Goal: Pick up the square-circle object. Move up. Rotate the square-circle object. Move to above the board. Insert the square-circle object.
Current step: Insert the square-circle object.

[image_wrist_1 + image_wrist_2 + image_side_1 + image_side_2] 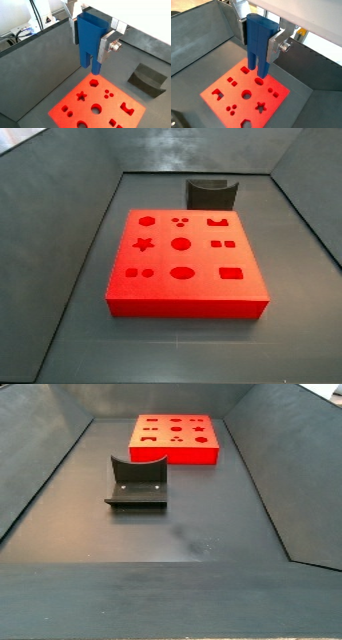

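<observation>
- In both wrist views I see the gripper (95, 37) clamped on the square-circle object (89, 42), the blue piece hanging upright between the silver finger plates, its lower end split into two short prongs.
- Both fingers show, only one with its screw head, one on each side of the blue piece, so I read the closure from the plates sitting flush against its sides.
- The top of the piece shows below the gripper body, so I can see its whole length.
- The board (99, 106) lies flat on the dark floor under the piece, with clear air between the prongs and the red surface. The piece does not touch it.
- In a wrist view the prongs hang over the board's edge area near a round hole (259, 80); which hole lies straight below I cannot tell from this angle.
- Part of the board is cut off at the frame edge in both wrist views.
- The dark U-shaped holder (147, 80) stands on the floor beside the board, apart from it.
- In both side views neither arm, gripper nor blue piece appears; they are out of frame above.
- In a side view the board (185, 263) fills the middle, with the holder (210, 193) behind it at 12 o'clock, its base hidden by the board's far edge.
- In a side view the holder (138, 482) stands nearer and the board (175, 438) at 1 o'clock from it, well apart.
</observation>
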